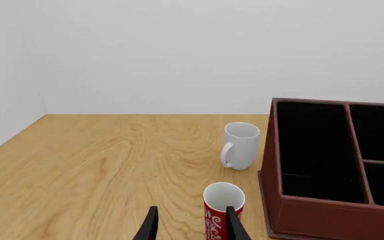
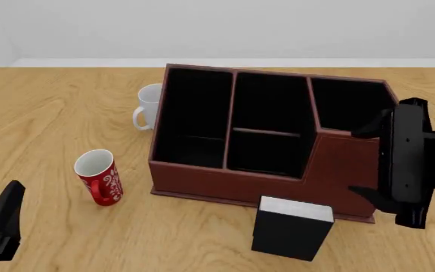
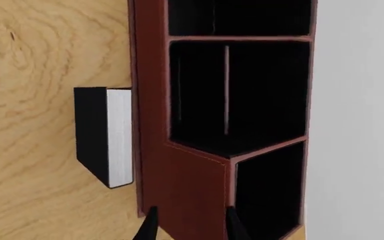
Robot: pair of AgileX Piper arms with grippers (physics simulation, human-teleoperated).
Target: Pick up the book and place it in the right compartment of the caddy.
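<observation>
The book (image 2: 291,226) stands upright just in front of the caddy (image 2: 267,184), both arms' jaws parted and empty, so the right gripper (image 3: 186,225) could easily clip that tall front wall reaching in.

The table (image 2: 51,113) is light wood with a swirling grain and a smooth satin finish. The caddy (image 2: 225,187) looks like reddish-brown leather, matt, with a black lining. The book (image 2: 289,232) has plain matt black covers and a white paper edge. The white mug (image 2: 148,107) and the red patterned mug (image 2: 100,177) look like smooth glazed ceramic.
</observation>
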